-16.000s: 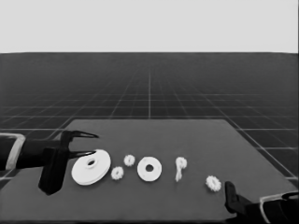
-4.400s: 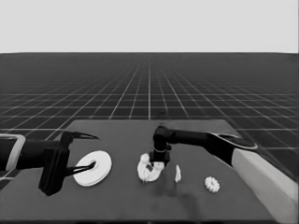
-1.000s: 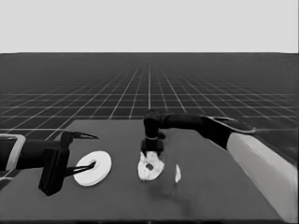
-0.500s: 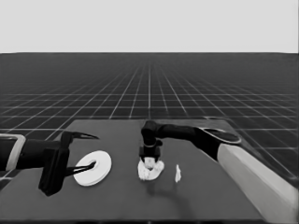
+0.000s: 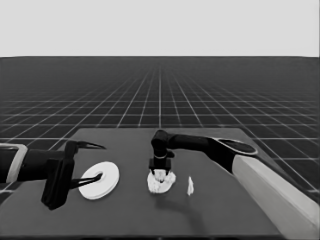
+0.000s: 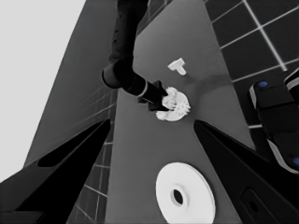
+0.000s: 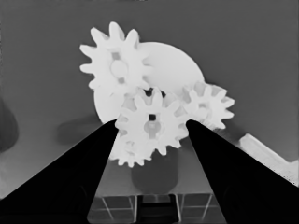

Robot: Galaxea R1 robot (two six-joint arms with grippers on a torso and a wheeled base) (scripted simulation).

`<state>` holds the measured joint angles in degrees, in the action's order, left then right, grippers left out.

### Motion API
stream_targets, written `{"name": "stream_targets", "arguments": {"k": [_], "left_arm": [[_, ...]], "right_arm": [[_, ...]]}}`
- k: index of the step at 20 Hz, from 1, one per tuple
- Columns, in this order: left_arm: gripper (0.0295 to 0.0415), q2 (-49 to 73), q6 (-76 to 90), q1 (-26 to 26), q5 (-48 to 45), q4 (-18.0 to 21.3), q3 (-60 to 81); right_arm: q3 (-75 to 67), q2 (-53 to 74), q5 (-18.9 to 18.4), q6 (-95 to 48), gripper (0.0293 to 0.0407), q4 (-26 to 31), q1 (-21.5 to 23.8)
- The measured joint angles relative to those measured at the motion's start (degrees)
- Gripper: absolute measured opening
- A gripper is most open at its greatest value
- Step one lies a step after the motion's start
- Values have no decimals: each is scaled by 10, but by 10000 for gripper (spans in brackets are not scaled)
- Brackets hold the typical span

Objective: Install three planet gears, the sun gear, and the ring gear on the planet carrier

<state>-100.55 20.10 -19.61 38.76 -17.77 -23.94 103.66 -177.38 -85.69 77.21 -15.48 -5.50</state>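
The planet carrier, the smaller round part (image 7: 175, 65), lies at mid table with three planet gears on it: one (image 7: 117, 65), a second (image 7: 208, 105) and a third (image 7: 133, 151) half hidden. My right gripper (image 5: 161, 170) stands straight over it, shut on a fourth small gear (image 7: 152, 123), the sun gear, at the middle among the others. The ring gear, the larger round part (image 5: 100, 180), lies flat at the left. My left gripper (image 5: 100, 161) waits open over it and does not hold it.
A thin white piece (image 5: 190, 186) lies just right of the gear cluster, close to the right gripper. The right arm (image 5: 260, 175) crosses the table's right half. Dark machinery with blue lights (image 6: 275, 121) shows past the table's edge.
The right gripper has come down over the smaller round part with the small gear between its fingers. The left arm and the larger round part have not moved.
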Motion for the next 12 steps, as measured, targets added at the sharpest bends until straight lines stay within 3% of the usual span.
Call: {"name": "stream_targets", "arguments": {"k": [12], "left_arm": [[385,0,0,0,0,0,0]], "right_arm": [[1,1,0,72,309,0,-3]]}}
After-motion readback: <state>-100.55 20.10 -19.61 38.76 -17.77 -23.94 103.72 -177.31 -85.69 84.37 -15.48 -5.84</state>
